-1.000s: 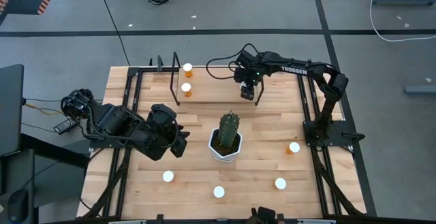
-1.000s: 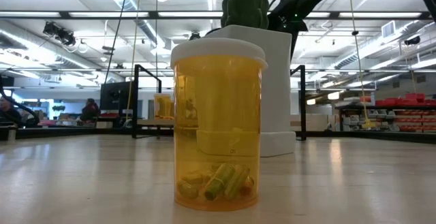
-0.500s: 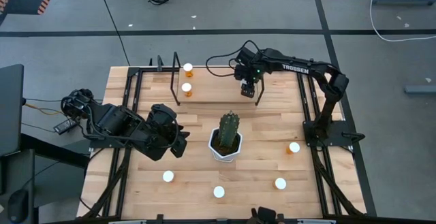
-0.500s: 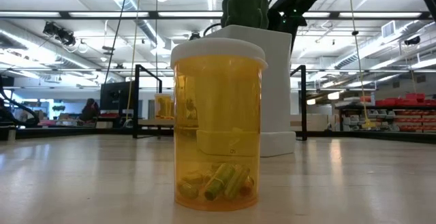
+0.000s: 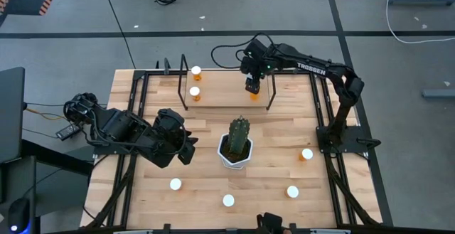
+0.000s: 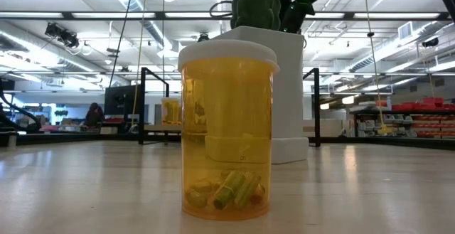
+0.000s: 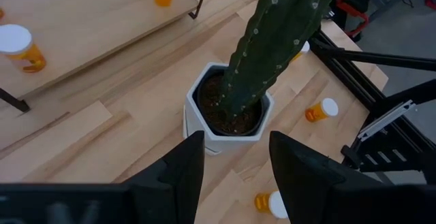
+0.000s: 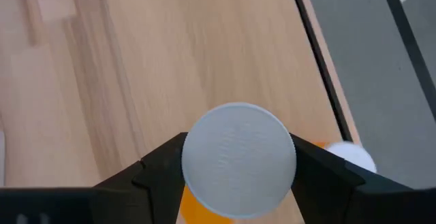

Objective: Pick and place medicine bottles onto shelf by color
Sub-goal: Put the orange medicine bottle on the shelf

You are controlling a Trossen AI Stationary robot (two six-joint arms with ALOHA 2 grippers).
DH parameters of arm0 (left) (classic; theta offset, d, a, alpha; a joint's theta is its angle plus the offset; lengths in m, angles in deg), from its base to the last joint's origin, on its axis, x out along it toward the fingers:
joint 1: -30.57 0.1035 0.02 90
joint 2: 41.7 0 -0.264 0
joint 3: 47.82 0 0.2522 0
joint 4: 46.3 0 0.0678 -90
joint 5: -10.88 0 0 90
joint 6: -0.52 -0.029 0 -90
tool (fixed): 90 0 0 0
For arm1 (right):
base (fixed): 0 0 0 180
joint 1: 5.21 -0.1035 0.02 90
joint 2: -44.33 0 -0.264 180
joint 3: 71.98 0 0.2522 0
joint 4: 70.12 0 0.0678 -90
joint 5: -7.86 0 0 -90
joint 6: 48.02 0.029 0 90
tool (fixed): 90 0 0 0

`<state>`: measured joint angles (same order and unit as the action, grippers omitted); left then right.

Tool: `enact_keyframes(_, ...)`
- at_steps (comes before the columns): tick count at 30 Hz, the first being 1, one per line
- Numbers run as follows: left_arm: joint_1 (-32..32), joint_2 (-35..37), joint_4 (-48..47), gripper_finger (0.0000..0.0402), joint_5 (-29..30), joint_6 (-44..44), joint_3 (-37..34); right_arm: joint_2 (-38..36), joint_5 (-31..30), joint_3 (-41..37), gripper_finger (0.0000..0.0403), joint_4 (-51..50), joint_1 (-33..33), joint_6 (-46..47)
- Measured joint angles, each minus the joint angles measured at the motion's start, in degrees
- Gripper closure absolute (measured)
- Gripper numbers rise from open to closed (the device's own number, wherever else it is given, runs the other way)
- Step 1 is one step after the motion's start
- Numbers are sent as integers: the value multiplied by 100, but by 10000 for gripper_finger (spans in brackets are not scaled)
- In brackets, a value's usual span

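Up close in the low view, orange bottle (image 6: 227,131) with white cap, yellow-green capsules heaped at its bottom; behind it the white pot (image 6: 284,92) holding the cactus (image 5: 239,136), with dark soil seen only from the left wrist and high views. Two bottles (image 5: 194,82) at the shelf's (image 5: 220,95) left end, four more (image 5: 227,200) toward the table's near edge and right side. Right gripper (image 5: 252,86) risen a little since a second ago, fingers (image 8: 160,163) clamped on a white-capped bottle (image 8: 238,161), plain only from its wrist. Left gripper (image 7: 231,166) left of the pot, fingers apart, empty.
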<state>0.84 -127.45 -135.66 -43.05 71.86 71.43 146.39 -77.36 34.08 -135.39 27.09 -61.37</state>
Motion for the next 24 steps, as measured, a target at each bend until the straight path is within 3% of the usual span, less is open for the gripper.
enact_keyframes(10, 0, 0, 0, 230, 0, 1, 0, 0, -8, -463, 166, 369, -265, 138)
enact_keyframes(24, 0, 0, 0, 230, -57, 3, 0, 0, -207, -473, 166, -439, 161, 247)
